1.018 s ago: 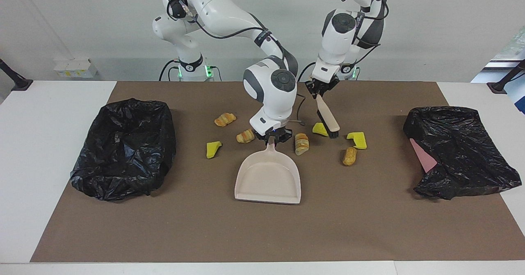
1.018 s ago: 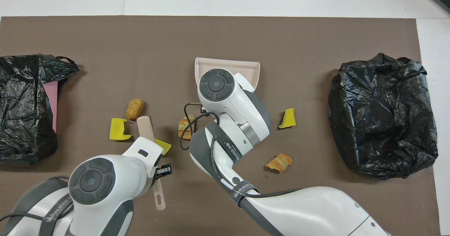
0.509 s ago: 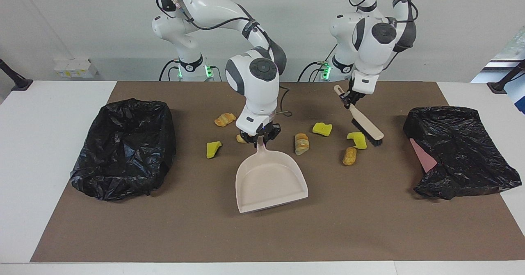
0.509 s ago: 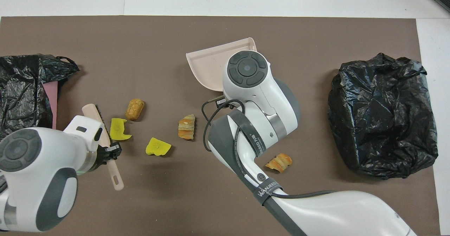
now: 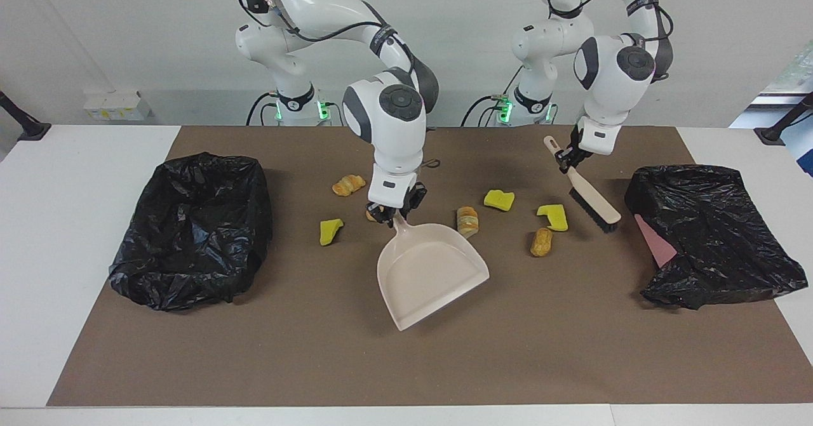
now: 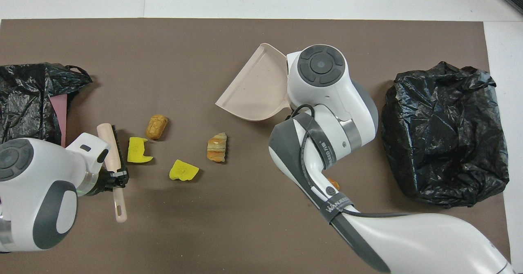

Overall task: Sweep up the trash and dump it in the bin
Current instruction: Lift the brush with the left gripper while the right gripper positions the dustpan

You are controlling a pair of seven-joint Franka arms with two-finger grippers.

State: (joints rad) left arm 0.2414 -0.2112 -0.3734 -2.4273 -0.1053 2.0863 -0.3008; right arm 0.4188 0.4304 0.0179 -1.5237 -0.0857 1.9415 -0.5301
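A: Right gripper?
B: Frame centre, clamped on dustpan handle; pan angled on mat.
A: Left gripper?
B: Upper right, closed on brush handle, bristles down.
A: Trash?
B: Scattered mid-frame betw. the two bins, none in pan.

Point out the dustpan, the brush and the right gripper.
dustpan (image 5: 429, 273): facing view, bare pan floor.
brush (image 5: 596, 199): facing view, beige back.
right gripper (image 5: 394, 218): facing view, at the dustpan's handle.
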